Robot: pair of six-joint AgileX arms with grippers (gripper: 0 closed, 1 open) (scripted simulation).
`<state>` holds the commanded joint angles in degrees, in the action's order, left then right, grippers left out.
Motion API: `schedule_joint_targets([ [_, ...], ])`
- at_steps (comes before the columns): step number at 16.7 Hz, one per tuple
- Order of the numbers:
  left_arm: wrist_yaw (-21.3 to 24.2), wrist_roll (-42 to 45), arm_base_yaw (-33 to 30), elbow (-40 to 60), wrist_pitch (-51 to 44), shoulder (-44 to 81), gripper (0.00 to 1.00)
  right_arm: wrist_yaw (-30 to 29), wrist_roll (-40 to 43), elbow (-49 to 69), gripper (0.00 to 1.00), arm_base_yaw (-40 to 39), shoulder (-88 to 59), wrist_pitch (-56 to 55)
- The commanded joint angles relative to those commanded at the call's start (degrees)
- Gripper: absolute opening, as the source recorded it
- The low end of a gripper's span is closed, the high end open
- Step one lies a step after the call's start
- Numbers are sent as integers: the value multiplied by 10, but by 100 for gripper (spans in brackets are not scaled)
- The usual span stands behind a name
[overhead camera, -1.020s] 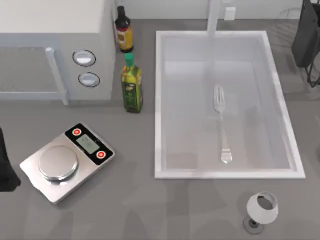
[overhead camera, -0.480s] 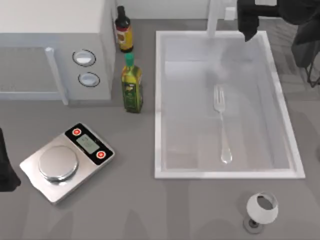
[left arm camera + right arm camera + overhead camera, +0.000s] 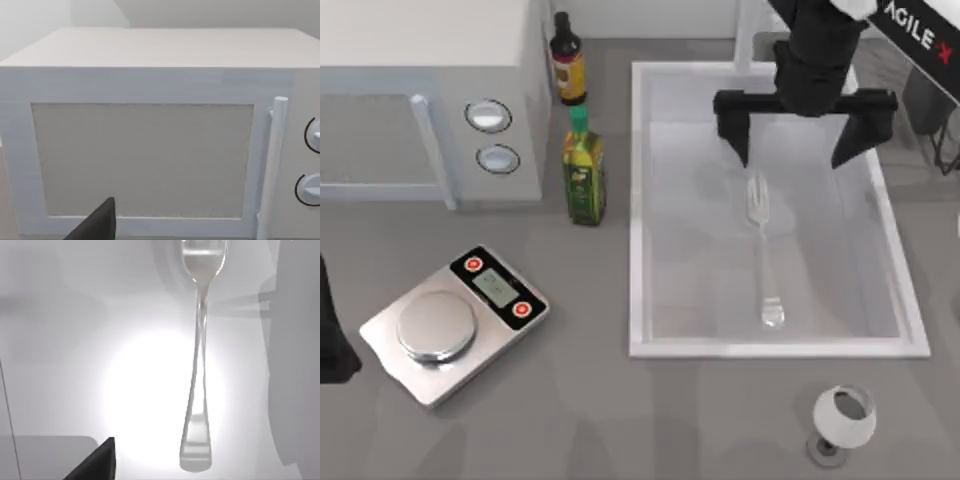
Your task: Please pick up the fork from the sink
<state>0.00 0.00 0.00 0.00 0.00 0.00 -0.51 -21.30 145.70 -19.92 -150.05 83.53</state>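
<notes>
My right arm reaches in from the top view's upper right, and my right gripper [image 3: 804, 128] hangs over the far part of the sink [image 3: 638, 210], fingers pointing down toward the tined end of the fork [image 3: 762, 250]. Half a second ago that gripper sat at the sink's far rim, partly out of frame; a second ago it was not over the basin at all. Now it has come forward and hovers just beyond the tines. The fork lies where it lay before.

The jaws are spread wide, one finger on each side of the fork's line, holding nothing and touching nothing. The fork lies flat on the sink floor, handle toward the near rim; in the right wrist view the fork [image 3: 199, 365] runs lengthwise, rounded handle end nearest the camera.

My left arm stays parked at the bench's left edge, its wrist camera facing the microwave [image 3: 145, 135]; I cannot tell how its jaws stand.
</notes>
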Motion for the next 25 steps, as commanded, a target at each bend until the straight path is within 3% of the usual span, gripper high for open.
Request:
schedule_joint_targets([
  [12,0,0,0,0,0,0,100,0,-5,75,100,-3,-76,32],
  [25,0,0,0,0,0,0,100,-6,-6,573,100,-5,-454,135],
])
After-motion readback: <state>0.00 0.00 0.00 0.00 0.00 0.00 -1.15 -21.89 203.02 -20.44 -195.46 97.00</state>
